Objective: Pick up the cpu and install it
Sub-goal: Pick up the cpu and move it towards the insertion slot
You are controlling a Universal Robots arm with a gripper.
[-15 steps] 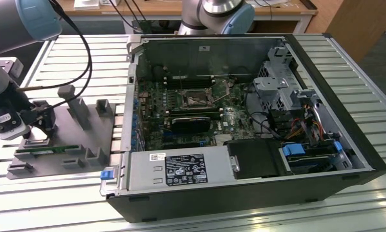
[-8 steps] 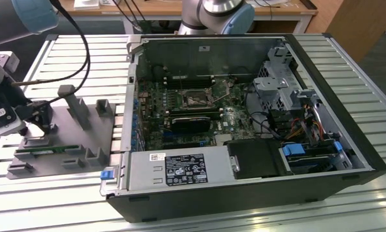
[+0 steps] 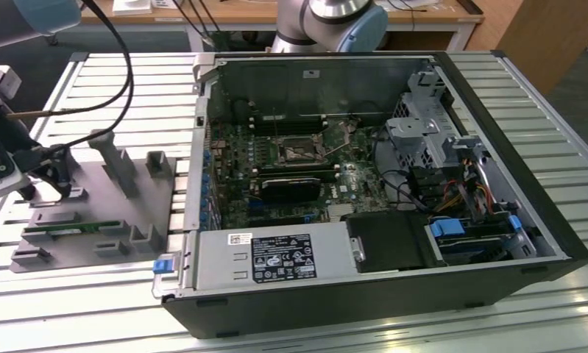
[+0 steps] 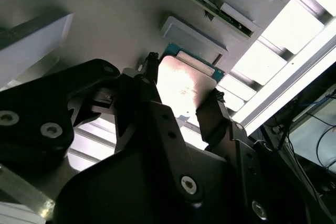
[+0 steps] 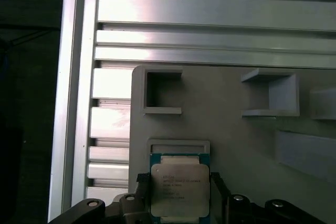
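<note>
Sitting between the black fingertips point(image 5: 143, 181) of the pincer point(image 5: 178, 180), the cpu point(image 5: 180, 191) shows a silver lid with a thin green rim. The jaws are closed to its width, one tip against each of two opposite edges. The picture border cuts off the edge nearest the wrist. In the second wrist view the pincer point(image 4: 184, 81) and its dark body cover that same part of the chip, and glare washes out the lid. Whether the cpu rests on its seat or is raised off it cannot be told.

Just beyond the fingertips stands the low wall of a pocket point(image 5: 179, 145) in the grey fixture plate point(image 5: 226, 129), and past that two bracket-shaped holders point(image 5: 163, 93). The plate lies on a slatted aluminium table point(image 5: 210, 14).

In the exterior view the pincer point(image 3: 53, 180) stands over the plate, with a green memory stick point(image 3: 70, 229) lying near it. The open computer case point(image 3: 372, 184) is well apart from the pincer, and the arm runs out of the picture.
</note>
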